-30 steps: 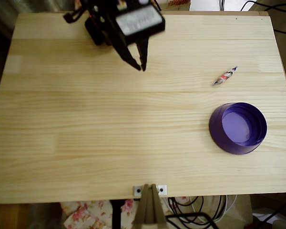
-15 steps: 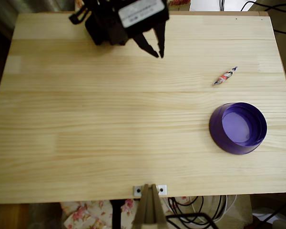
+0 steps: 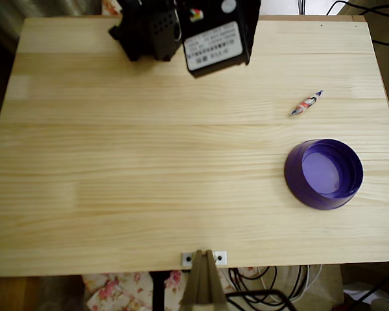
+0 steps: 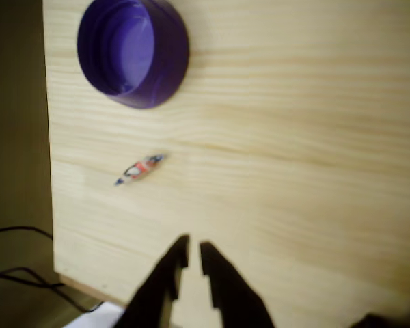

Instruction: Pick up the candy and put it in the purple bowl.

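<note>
Candy (image 3: 306, 103) beside purple bowl (image 3: 294, 179)

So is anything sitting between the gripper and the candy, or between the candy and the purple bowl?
Nothing visible. In the wrist view only bare table lies between the gripper and the candy, and between the candy and the purple bowl.

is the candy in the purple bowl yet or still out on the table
Out. The candy lies on the bare table, apart from the purple bowl, and the wrist view shows the bowl's inside holding nothing.
</note>
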`<control>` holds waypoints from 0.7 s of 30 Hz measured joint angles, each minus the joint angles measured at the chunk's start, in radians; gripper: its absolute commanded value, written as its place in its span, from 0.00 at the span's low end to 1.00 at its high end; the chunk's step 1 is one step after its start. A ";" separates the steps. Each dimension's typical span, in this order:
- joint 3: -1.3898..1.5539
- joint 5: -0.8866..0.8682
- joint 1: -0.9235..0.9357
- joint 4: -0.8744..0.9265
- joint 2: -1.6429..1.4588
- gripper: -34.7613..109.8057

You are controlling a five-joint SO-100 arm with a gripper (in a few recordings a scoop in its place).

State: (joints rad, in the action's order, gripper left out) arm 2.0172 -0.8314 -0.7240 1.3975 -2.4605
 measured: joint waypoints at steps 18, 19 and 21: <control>-0.023 -0.463 -0.249 -0.037 0.250 0.26; -0.023 -0.486 -0.264 -0.041 0.268 0.26; -0.023 -0.522 -0.287 -0.067 0.304 0.26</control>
State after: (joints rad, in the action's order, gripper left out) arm 1.9942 -1.3530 -1.0109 1.3300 -2.1568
